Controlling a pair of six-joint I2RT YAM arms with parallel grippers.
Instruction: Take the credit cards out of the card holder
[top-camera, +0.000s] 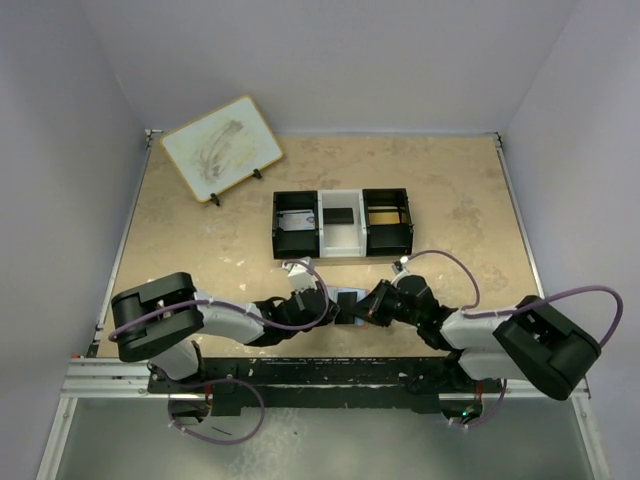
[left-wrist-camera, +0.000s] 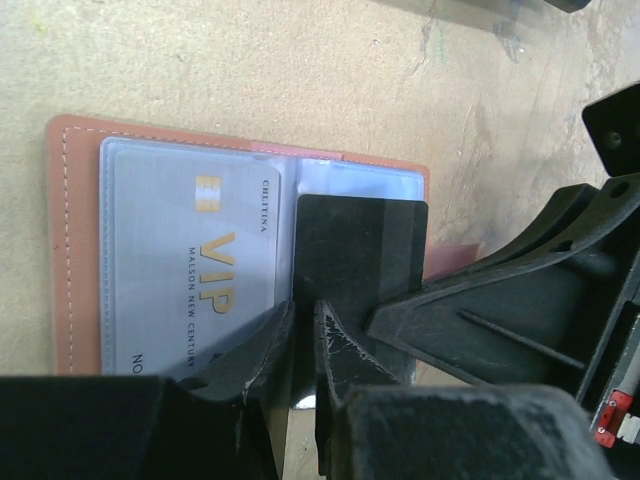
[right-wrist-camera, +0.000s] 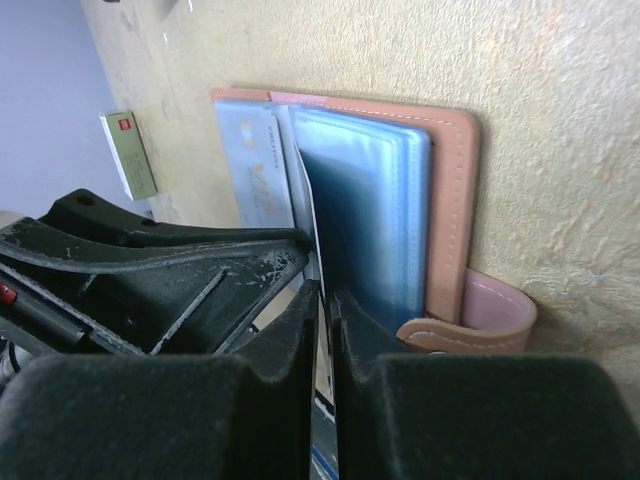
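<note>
Closest up, the black left gripper, fingers pulled in to a thin slit, tips at the 6 o'clock edge of the open card holder. Hard to tell whether anything is pinched in that slit. Much the same for the right gripper: fingers narrow, with a thin pale card edge running from the slit toward 12 o'clock. Cannot tell how tight the hold is.

Card holder flat on the tan table, opened like a book, brown with pale stitches. Right between the two grippers, at 6 o'clock from the tray. Left gripper reaching in from 9 o'clock, right gripper from 3 o'clock, almost meeting over it.

From the left wrist: silver VIP card tucked under a clear sleeve on the 9 o'clock half. Dark card on the 3 o'clock half, held tilted above the sleeves by the right gripper, with the right gripper's black frame just beside it at 4 o'clock.

From the right wrist: pink strap curling off the holder at 4 o'clock.

Farther back, the tray with black, white and black parts. White-and-tan board propped up at 10 o'clock from the tray.
</note>
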